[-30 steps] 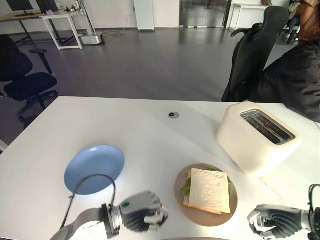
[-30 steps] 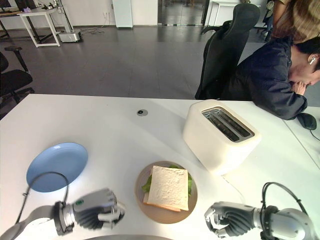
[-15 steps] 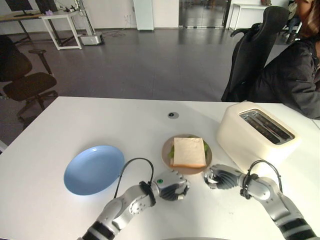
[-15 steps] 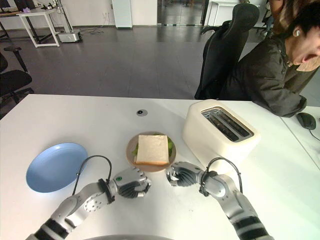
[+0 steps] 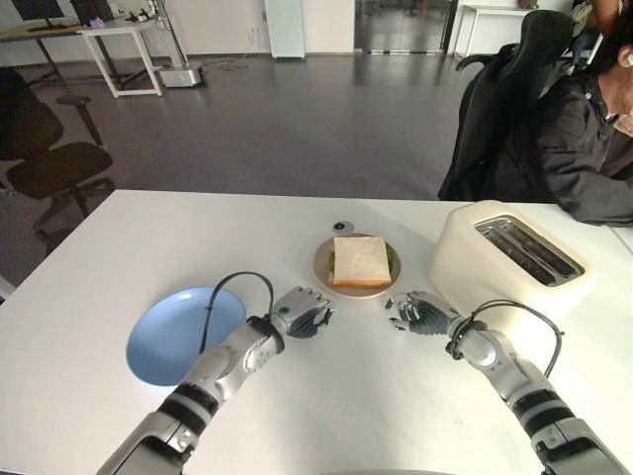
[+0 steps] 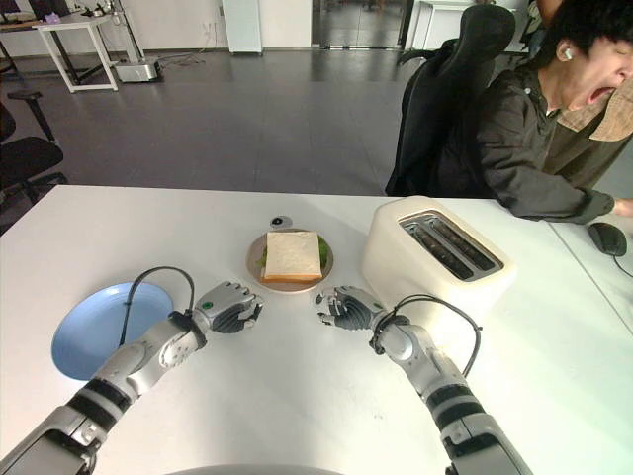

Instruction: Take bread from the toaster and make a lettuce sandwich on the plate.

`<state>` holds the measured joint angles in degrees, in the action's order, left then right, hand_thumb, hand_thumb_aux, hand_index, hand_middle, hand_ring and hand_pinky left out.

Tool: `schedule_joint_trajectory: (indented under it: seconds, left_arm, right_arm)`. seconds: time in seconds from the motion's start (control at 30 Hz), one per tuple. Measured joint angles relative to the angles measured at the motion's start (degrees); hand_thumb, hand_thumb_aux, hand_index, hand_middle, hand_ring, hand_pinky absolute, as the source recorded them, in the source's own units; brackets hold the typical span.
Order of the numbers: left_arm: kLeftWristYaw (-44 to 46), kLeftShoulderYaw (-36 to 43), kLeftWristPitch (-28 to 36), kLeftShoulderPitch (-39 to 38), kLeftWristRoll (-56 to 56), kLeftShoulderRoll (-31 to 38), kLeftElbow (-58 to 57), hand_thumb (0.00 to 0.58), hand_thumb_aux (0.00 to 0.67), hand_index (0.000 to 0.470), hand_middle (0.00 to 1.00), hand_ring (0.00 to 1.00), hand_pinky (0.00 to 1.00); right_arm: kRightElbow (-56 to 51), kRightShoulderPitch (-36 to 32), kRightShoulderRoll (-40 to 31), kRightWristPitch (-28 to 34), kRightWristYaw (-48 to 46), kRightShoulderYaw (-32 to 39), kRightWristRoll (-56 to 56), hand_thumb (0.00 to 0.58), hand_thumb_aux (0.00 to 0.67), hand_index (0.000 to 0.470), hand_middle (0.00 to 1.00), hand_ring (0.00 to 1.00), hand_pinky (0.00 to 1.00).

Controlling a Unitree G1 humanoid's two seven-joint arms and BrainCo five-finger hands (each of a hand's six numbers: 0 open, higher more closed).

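The left robot hand point(image 5: 303, 313) and right robot hand point(image 5: 417, 313) lie nearest on the white desk point(image 5: 119, 247), the left's fingers curled in on nothing, the right's partly open, and the left forearm overlaps the right rim of the blue plate point(image 5: 168, 336). Just beyond and between them sits the sandwich point(image 5: 358, 261) on its brown plate point(image 5: 356, 292), its lettuce point(image 6: 323, 252) mostly hidden under the top slice. The toaster point(image 5: 504, 272) stands to the right, its slots too dark to see into.

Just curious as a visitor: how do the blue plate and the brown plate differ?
The blue plate is bare; the brown plate holds a sandwich. The blue plate lies nearer the robot, on its left; the brown plate sits farther back, by the toaster. Both are round, flat on the table.
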<state>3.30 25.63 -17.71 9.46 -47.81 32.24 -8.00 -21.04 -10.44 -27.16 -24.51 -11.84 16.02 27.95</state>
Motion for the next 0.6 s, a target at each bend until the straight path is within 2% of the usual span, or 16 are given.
schedule_joint_trajectory:
  seconds: [0.03,0.07,0.1,0.17,0.27,0.43,0.6]
  left_arm:
    - [2.0,-1.3,0.1,-5.2,3.4,0.4,7.0,0.148,0.092,0.065,0.00,0.00,0.00]
    - [2.8,-2.3,0.3,-8.8,6.2,0.3,12.1,0.000,0.000,0.000,0.00,0.00,0.00]
    - [3.2,-3.6,0.2,-14.0,10.8,-0.3,18.9,0.000,0.000,0.000,0.00,0.00,0.00]
    - [4.0,-4.7,0.3,-20.3,18.9,-2.3,25.5,0.000,0.000,0.000,0.00,0.00,0.00]
    - [6.2,-6.2,-1.4,-25.2,35.9,-6.1,29.8,0.000,0.000,0.000,0.00,0.00,0.00]
    - [13.8,-9.3,-5.6,-27.7,57.9,-8.4,28.1,0.000,0.000,0.000,0.00,0.00,0.00]
    - [19.3,-11.9,-6.1,-25.7,65.6,-9.7,25.3,0.000,0.000,0.000,0.00,0.00,0.00]
  right_arm:
    - [5.7,4.4,-2.3,0.1,-1.2,-2.1,-2.2,0.000,0.000,0.000,0.00,0.00,0.00]
    - [9.9,7.9,-3.5,0.4,-2.2,-3.6,-4.1,0.000,0.000,0.000,0.00,0.00,0.00]
    - [16.0,13.0,-4.7,0.8,-3.7,-5.3,-7.7,0.000,0.000,0.000,0.00,0.00,0.00]
    - [24.6,19.8,-4.8,2.0,-6.1,-6.3,-13.8,0.000,0.000,0.000,0.00,0.00,0.00]
    - [35.2,27.5,-1.6,2.1,-7.8,-6.3,-25.0,0.000,0.000,0.000,0.00,0.00,0.00]
    - [36.1,29.0,3.0,2.6,-7.7,-9.1,-33.7,0.000,0.000,0.000,0.00,0.00,0.00]
    - [36.0,27.3,4.8,2.5,-7.4,-11.3,-34.9,0.000,0.000,0.000,0.00,0.00,0.00]
